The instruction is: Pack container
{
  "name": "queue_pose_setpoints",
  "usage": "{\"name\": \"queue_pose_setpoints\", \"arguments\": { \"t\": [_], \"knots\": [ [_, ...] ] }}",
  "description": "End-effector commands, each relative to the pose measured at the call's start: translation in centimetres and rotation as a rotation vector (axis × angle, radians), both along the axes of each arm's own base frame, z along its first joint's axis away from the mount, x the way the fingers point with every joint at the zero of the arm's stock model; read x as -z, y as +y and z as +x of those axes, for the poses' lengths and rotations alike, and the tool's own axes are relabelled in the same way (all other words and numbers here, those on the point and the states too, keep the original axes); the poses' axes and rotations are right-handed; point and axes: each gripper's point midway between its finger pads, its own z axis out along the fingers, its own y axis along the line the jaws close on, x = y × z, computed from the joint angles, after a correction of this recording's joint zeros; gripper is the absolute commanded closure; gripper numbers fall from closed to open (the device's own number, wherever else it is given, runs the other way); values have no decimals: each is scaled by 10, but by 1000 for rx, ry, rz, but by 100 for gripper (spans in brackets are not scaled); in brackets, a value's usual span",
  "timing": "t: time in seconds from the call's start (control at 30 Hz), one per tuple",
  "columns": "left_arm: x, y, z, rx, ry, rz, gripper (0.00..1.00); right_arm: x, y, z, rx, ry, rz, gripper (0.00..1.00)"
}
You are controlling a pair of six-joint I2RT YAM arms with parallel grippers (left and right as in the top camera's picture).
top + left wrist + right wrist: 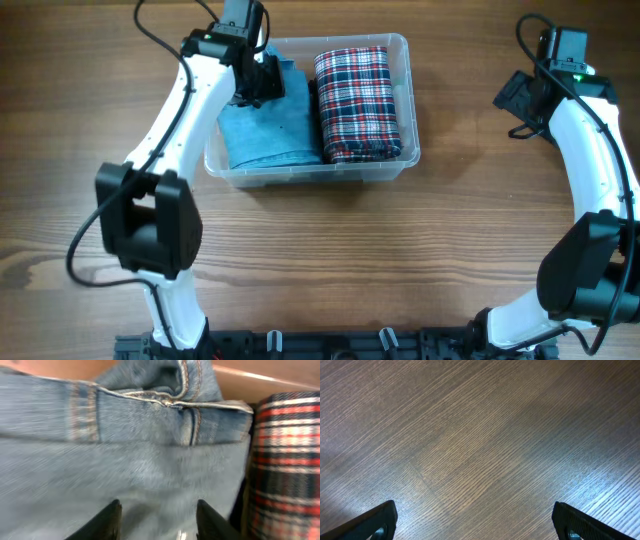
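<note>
Left gripper (159, 512) parted, empty, over jeans (125, 465) in container (310, 173). Right gripper (475, 520) wide, empty. Advise pressing jeans flat, below the rim.

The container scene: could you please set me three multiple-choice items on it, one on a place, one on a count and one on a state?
1. Where is the plaid cloth?
A. In the container, beside the jeans.
B. Outside it.
C. In a hand.

2. How many folded fabrics are in the container?
A. One.
B. Two.
C. Four.

3. What is the right hand doing?
A. Gripping the rim.
B. Holding cloth.
C. Open over bare table.

Answers:
1 A, the overhead view shows it packed next to the jeans.
2 B, only the jeans and the plaid cloth are inside.
3 C, its wrist view shows it spread wide over wood alone.
</note>
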Motion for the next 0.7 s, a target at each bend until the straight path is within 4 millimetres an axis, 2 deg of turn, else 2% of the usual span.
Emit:
{"name": "queue_pose_setpoints", "arguments": {
  "t": [0.0, 0.03, 0.07, 0.1, 0.13, 0.23, 0.3, 0.37, 0.53, 0.67],
  "knots": [
    [-101, 6, -18, -6, -209, -43, 28, 5, 0, 1, 10, 6, 7, 0],
    [-127, 9, -29, -6, -258, -55, 21, 5, 0, 1, 10, 6, 7, 0],
    [-143, 11, -38, -6, -288, -63, 14, 5, 0, 1, 10, 6, 7, 0],
    [-164, 15, -52, -6, -322, -72, 1, 5, 0, 1, 10, 5, 7, 0],
    [-182, 19, -67, -7, -348, -79, 0, 5, 0, 1, 10, 5, 7, 0],
    [-206, 28, -102, -7, -369, -84, 0, 5, 0, 1, 10, 5, 7, 0],
    [-218, 36, -135, -7, -363, -82, 0, 5, 0, 1, 10, 5, 7, 0],
    [-226, 41, -152, -7, -368, -84, 0, 5, 0, 1, 10, 5, 7, 0],
    [-239, 44, -164, -7, -409, -95, 0, 5, 0, 1, 10, 5, 7, 0],
    [-238, 43, -163, -7, -406, -93, 0, 5, 0, 1, 9, 6, 7, 0]
  ]
}}
